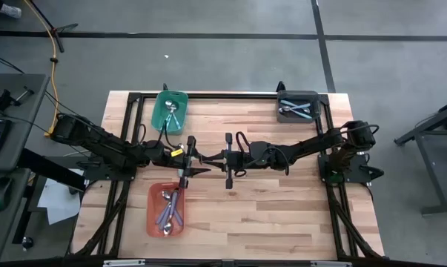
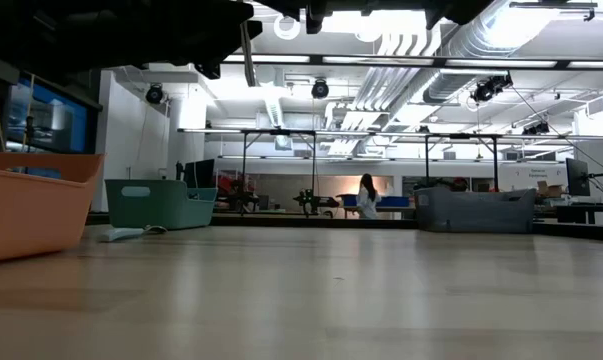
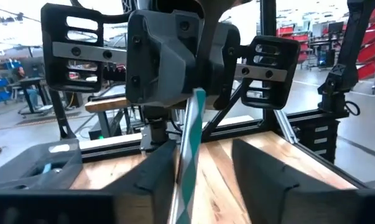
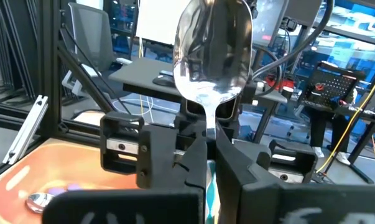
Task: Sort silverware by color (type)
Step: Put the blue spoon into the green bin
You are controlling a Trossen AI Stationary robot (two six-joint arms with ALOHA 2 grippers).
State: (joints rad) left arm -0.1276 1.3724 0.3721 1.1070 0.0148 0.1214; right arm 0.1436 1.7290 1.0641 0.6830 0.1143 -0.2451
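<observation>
Meeting above the middle of the bench, our two pincers face each other tip to tip; the right pincer is pressed together and pinches a spoon by its thin neck, so that the shiny bowl stands up above the dark fingers; in the left wrist view the teal handle of this same spoon hangs down from the right pincer and passes between the fingers of our left one.

Our left pincer is spread; its fingers stand on both sides of the handle and we cannot see them touching it.

We see three bins on the bench; the teal bin is near the far edge on the left and holds a spoon or two; the grey bin is at the far right corner and also holds some spoons; the orange bin is near the front edge on the left, with several purple-handled spoons lying inside.

In the low view a piece of silverware lies on the bench between the orange and teal bins; a person stands far behind in the room.
</observation>
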